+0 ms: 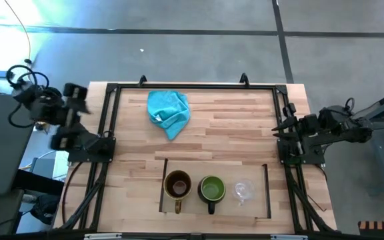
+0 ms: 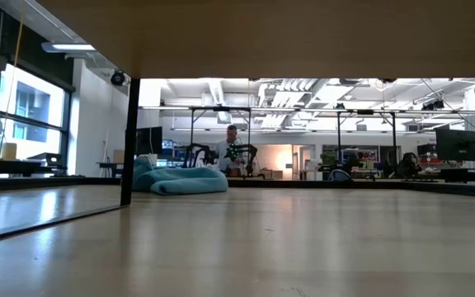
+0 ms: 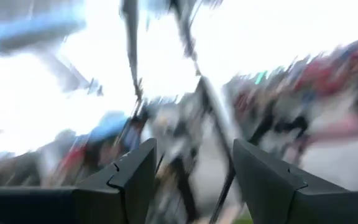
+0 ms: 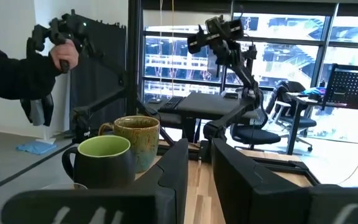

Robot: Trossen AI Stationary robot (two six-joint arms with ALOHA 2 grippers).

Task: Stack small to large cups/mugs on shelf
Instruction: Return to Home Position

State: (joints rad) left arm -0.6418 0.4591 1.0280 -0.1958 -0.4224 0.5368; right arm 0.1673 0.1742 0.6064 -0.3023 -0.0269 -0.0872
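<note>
On the shelf [image 1: 255,200], a pale board near the table's front edge, three vessels stand side by side on their bases: a brown mug [image 1: 177,186], a green mug [image 1: 212,190] and a small clear glass cup [image 1: 244,191]. The right wrist view shows the green mug [image 4: 103,158] in front of the brown mug [image 4: 139,138]. My right gripper [image 1: 280,129] hovers at the table's right edge, pointing level across the table, a narrow gap between its fingers [image 4: 199,177]. My left gripper [image 3: 194,168] is open, nothing between its fingers; its arm [image 1: 69,123] stands off the table's left edge.
A crumpled turquoise cloth [image 1: 169,112] lies on the far middle of the table, also showing in the low view [image 2: 180,180]. A dark frame [image 1: 192,87] runs round the tabletop. A person's hand [image 4: 64,56] grips a handle beyond the table.
</note>
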